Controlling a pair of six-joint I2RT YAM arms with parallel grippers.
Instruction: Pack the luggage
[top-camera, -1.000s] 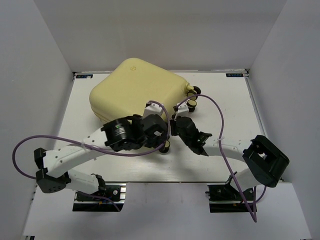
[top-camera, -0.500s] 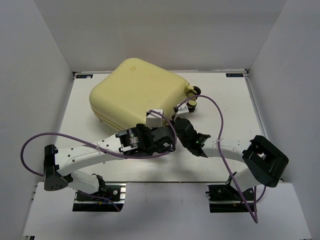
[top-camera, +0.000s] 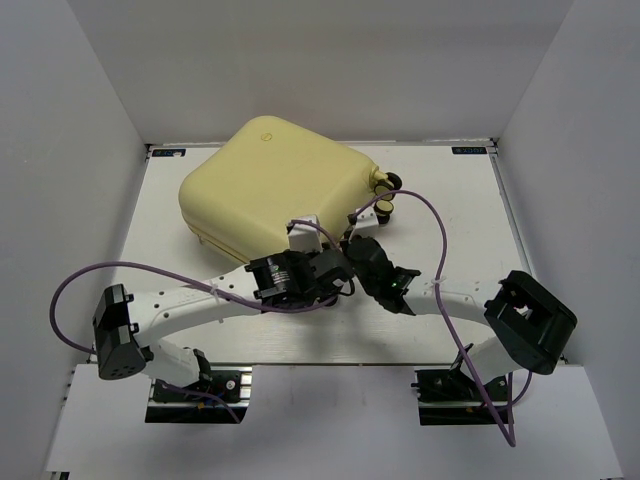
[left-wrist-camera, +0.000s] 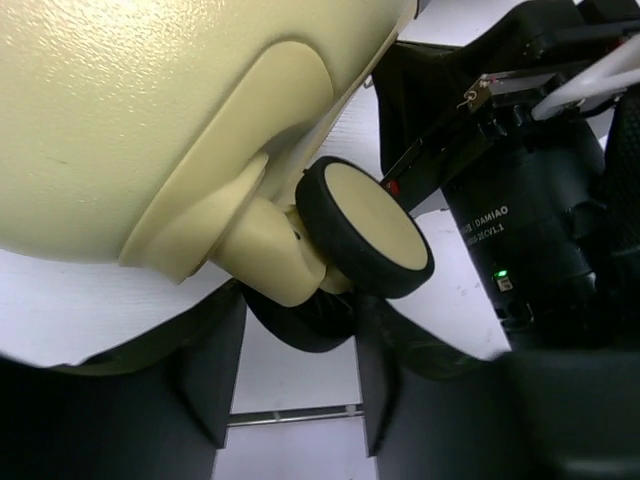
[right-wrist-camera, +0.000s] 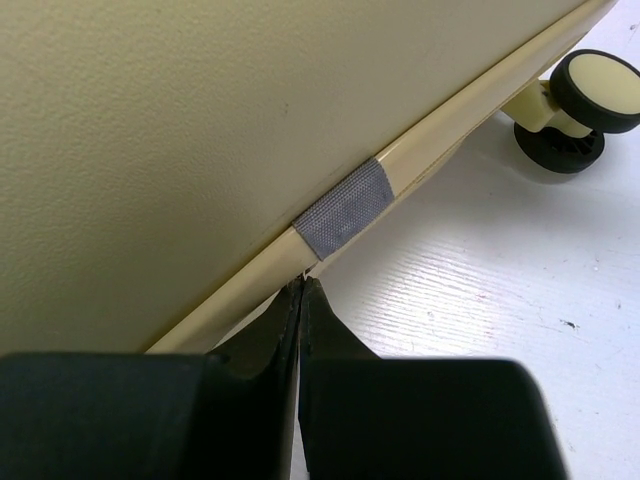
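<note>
Swinging in from the left, the left hand (left-wrist-camera: 295, 345) now sits with fingers spread, empty, either side of a corner wheel (left-wrist-camera: 367, 225) on the closed suitcase (top-camera: 270, 185). Right hand (right-wrist-camera: 300, 292), fingers pressed together, noses at the lid seam; the case lies flat on the desk (top-camera: 460, 200), unopened.

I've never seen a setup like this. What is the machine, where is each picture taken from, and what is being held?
Two robot arms are bolted at the near edge of a white table, each ending in a two-finger gripper. The overhead picture shows the left arm and right arm reaching to a closed pale yellow suitcase lying on it. The other two pictures come from cameras on the wrists. The left gripper has its fingers apart, one either side of a caster; whether they pinch it is unclear. The right gripper is shut, tips at the suitcase seam below a grey patch, holding nothing visible.
</note>
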